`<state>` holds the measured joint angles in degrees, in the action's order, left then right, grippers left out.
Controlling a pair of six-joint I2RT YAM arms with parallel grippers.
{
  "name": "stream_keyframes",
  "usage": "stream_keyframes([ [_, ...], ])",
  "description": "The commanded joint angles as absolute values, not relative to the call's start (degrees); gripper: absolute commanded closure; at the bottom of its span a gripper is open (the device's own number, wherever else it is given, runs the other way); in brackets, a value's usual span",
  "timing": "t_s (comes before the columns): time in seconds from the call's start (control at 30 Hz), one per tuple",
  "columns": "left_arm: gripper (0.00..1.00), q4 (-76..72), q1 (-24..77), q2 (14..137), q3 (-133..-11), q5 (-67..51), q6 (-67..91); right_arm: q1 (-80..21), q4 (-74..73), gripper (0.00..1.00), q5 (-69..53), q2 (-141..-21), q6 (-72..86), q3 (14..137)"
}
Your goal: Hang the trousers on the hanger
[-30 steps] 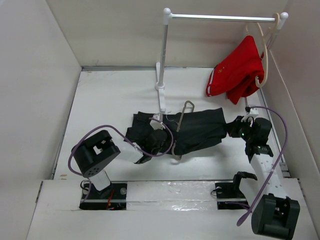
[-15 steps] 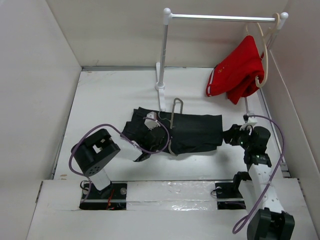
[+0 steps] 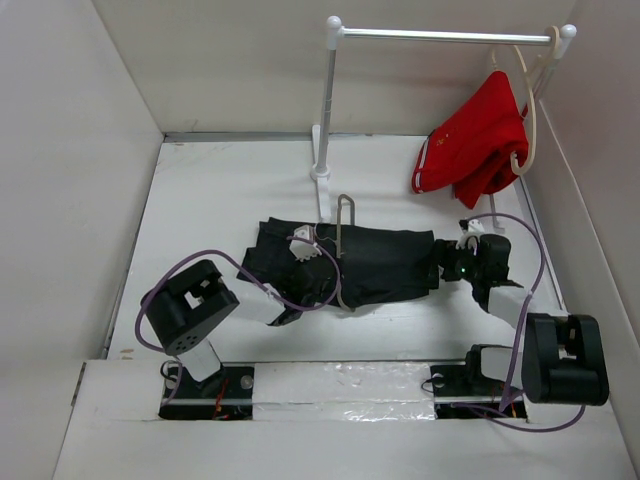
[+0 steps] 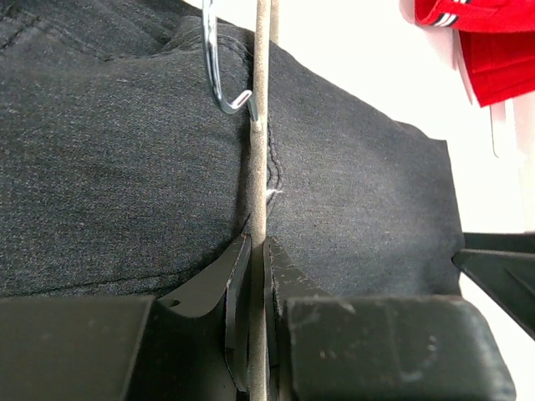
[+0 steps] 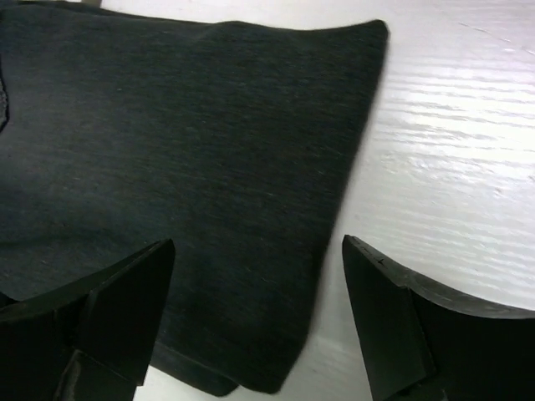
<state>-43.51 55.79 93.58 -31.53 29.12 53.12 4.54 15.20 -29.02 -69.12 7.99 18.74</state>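
Charcoal denim: the trousers (image 3: 390, 262) lie flat mid-table (image 3: 220, 200), long axis running left-right across the robot's front. The hanger (image 3: 341, 250) crosses them at a right angle, its grey wire running near-far with the hook sticking out to the left partway along, a bit left of the cloth's middle. The left pincer (image 4: 257, 251) is clamped tight on that wire near its middle, and its wrist view shows the wire running straight out of the jaws over the denim. I can't tell whether a second wire runs under the cloth. The right pincer (image 5: 255, 251) is spread wide at the trousers' right end and grips nothing. One finger is above the cloth and the other above bare table, so the end edge falls between them. The relation that matters: the free end points at the right arm, which is clearly the nearer one, while the hanger sits well apart to its left (the left arm is busy pinning it). My read is that the next move needs the right jaws down on that end edge, followed by a pull along the long axis toward the wire. Risk: a skewed pull drags the hanger off square. The red garment (image 3: 475, 145) on the rail (image 3: 450, 35) is out of the way.
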Motion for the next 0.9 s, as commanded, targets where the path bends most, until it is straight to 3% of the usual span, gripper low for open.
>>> stream_keyframes([
  [0.0, 1.00, -42.89, 55.99, 91.32, -32.34, 28.40, 49.31, 2.64, 22.23, 0.15, -27.51, -70.22, 10.54, 19.07],
  [0.03, 1.00, -42.80, 55.99, 91.14, -32.43, 28.13, 48.61, 2.64, 23.37, 0.18, -27.42, -70.40, 10.98, 18.99],
  [0.1, 1.00, -42.37, 56.51, 90.79, -32.43, 28.39, 47.90, 2.64, 24.16, 0.36, -28.03, -71.10, 11.51, 19.16],
  [0.13, 1.00, -42.28, 56.51, 90.53, -32.34, 28.48, 47.55, 2.64, 24.26, 0.48, -28.12, -71.19, 11.69, 19.16],
  [0.17, 1.00, -42.10, 56.51, 90.44, -32.08, 28.65, 47.03, 2.64, 24.26, 0.67, -27.95, -71.19, 11.86, 19.16],
  [0.27, 1.00, -40.53, 56.51, 90.09, -32.34, 29.00, 45.36, 4.21, 24.43, 1.00, -26.46, -69.88, 12.92, 18.63],
  [0.6, 1.00, -36.30, 56.51, 88.33, -30.50, 34.09, 43.50, 14.14, 17.67, 1.00, -28.56, -62.94, 10.02, 21.00],
  [0.87, 1.00, -37.18, 56.51, 89.83, -30.50, 32.87, 43.07, 16.52, 13.89, 1.00, -28.74, -59.68, 8.26, 21.09],
])
